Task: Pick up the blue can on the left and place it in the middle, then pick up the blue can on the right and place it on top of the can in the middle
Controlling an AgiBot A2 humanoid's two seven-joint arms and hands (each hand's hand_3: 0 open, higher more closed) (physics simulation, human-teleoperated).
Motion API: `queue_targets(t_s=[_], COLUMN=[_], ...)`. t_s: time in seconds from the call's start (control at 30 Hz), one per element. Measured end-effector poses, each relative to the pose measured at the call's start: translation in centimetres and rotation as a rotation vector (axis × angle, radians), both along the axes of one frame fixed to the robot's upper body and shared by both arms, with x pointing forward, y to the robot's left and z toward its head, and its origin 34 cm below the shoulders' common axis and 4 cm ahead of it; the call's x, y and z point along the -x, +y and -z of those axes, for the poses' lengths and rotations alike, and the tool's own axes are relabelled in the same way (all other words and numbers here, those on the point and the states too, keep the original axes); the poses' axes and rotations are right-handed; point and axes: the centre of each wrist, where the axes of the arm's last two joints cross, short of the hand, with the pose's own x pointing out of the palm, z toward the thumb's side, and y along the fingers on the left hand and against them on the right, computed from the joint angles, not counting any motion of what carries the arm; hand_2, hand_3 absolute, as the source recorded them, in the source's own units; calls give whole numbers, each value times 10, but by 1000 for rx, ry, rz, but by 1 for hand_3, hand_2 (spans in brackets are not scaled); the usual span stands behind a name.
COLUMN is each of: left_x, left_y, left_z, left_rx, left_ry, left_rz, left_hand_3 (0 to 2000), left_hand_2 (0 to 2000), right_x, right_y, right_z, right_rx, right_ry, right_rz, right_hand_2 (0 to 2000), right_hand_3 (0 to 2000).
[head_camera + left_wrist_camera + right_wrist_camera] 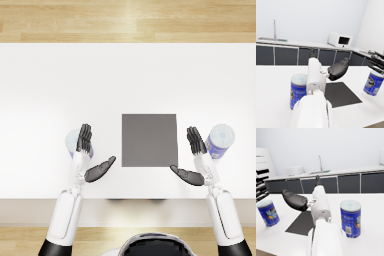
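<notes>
Your left hand hung spread beside the left can, perhaps touching; right hand splayed near the right can.

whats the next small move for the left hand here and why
Probably move the left hand out to the left, to bring its palm side to the left blue can before closing. Both cans stand upright either side of the dark mat, nothing is on the mat yet, and the hand is open, its fingers above that can, holding nothing.

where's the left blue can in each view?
Head view: left blue can under the left hand, left of the dark mat.
Left wrist view, beside the forearm.
Right wrist view, far side.
Shared landmark: the dark mat.
</notes>
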Motion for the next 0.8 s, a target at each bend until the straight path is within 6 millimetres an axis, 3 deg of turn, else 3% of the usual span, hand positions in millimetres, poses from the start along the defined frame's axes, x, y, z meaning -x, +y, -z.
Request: queue_targets(t_s=[0.8], left_x=[0], left_y=[0], left_z=[0], left_rx=[0], left_ry=[0], left_rz=[0], left_hand_3=[0], left_hand_2=[0], right_x=[0], right_y=[0], right_z=[0], right_rx=[0], right_ry=[0], right_rz=[0], right_hand_2=[0], right_hand_3=[0])
